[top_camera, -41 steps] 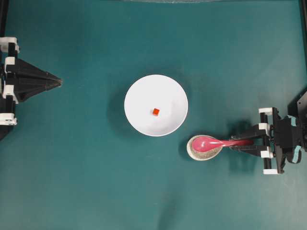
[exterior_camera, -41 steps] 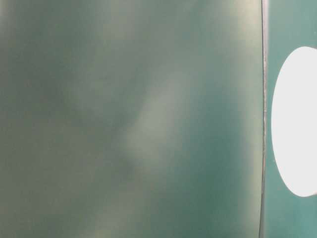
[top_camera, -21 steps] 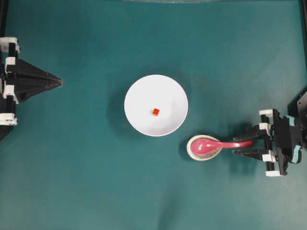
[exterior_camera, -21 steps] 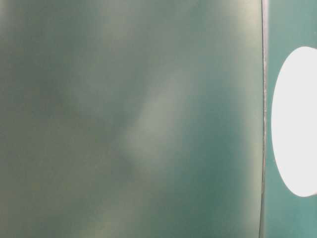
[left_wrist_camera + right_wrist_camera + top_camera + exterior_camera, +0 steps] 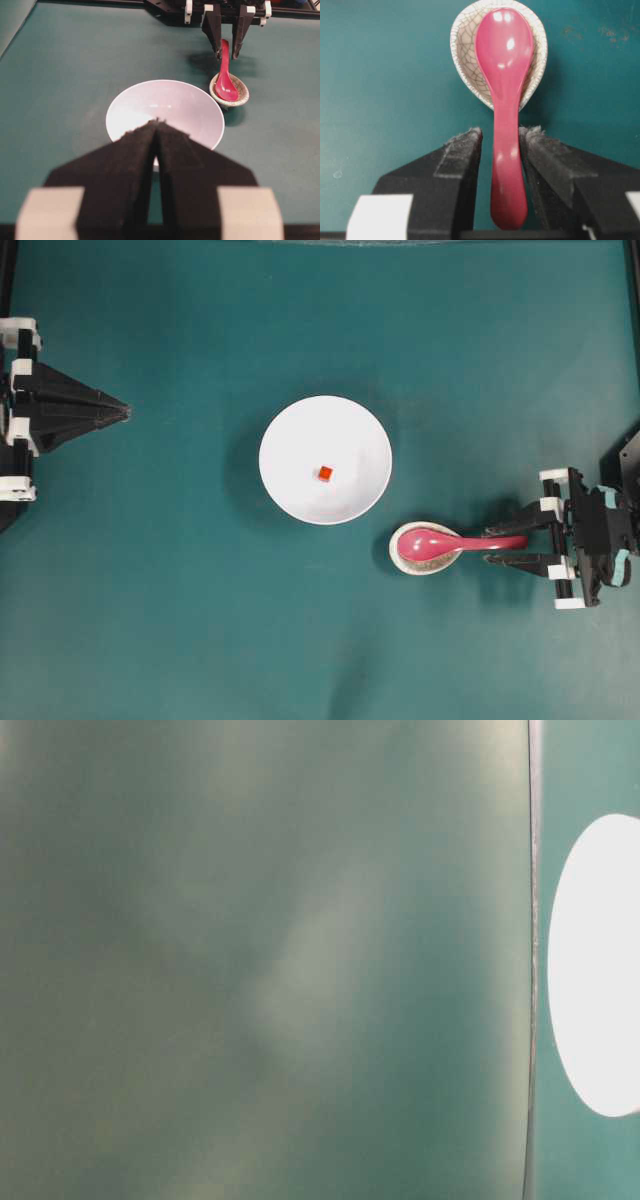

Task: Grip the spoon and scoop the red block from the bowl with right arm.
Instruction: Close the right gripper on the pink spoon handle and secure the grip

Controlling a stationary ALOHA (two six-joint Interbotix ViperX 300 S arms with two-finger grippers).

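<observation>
The work surface is a flat teal-green table (image 5: 180, 620), with the bowl (image 5: 285, 430) near its centre serving as the reference landmark. The red block (image 5: 325, 472) lies inside the bowl, close to the middle of its floor. The spoon (image 5: 445, 539) rests just beside the bowl's rim on the side toward the right arm, with its scoop seated in a small speckled dish (image 5: 462, 55) and its handle running straight away from the bowl toward the right gripper (image 5: 500, 545). The spoon's long axis therefore lines up with the gripper's approach direction. In the right wrist view, the right gripper's fingers (image 5: 462, 155) stand parted on either side of the handle with a narrow gap showing on each side; nothing is gripped, and the handle end lies between the jaws. Contact on the far finger appears absent, though the angle makes this hard to confirm. The left gripper (image 5: 122, 412) sits well apart on the opposite side of the bowl, jaws together and holding nothing. The table-level view is too blurred to be of use. The right arm is much the nearer to the spoon; the next step is judged to be closing on the handle.
</observation>
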